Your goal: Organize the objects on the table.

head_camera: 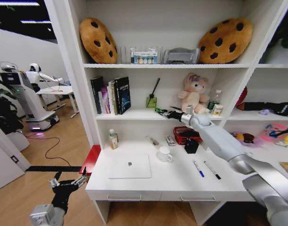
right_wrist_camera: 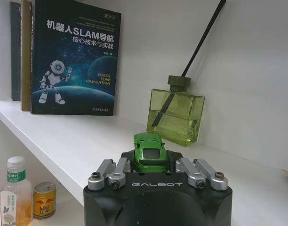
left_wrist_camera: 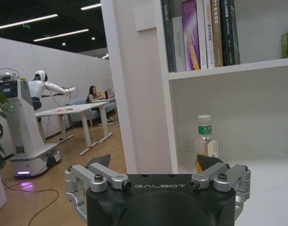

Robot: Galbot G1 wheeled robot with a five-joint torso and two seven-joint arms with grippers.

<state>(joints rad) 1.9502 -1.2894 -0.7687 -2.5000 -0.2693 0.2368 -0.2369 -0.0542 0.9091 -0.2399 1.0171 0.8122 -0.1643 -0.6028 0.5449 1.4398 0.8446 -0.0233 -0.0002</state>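
Observation:
My right gripper (head_camera: 161,112) (right_wrist_camera: 151,159) reaches to the middle shelf and is opening to let go of a tiny green toy car (right_wrist_camera: 150,149) on the shelf board beside a green diffuser bottle (right_wrist_camera: 177,115). On the white table (head_camera: 174,184) lie a silver laptop (head_camera: 130,166), a blue pen (head_camera: 198,168) and a black pen (head_camera: 212,170). A small can (right_wrist_camera: 44,200) stands below the shelf next to a drink bottle (head_camera: 113,139). A yellow wrapper (head_camera: 287,167) lies at the far right. My left gripper (head_camera: 67,182) (left_wrist_camera: 155,164) hangs open, well above table height, off the table's left end.
A white mug (head_camera: 164,154), a red mesh basket (head_camera: 184,135) and a black object (head_camera: 191,146) sit at the table's back. Books (head_camera: 111,95) and a pink plush bear (head_camera: 193,92) occupy the middle shelf. Another robot (head_camera: 26,96) stands far left.

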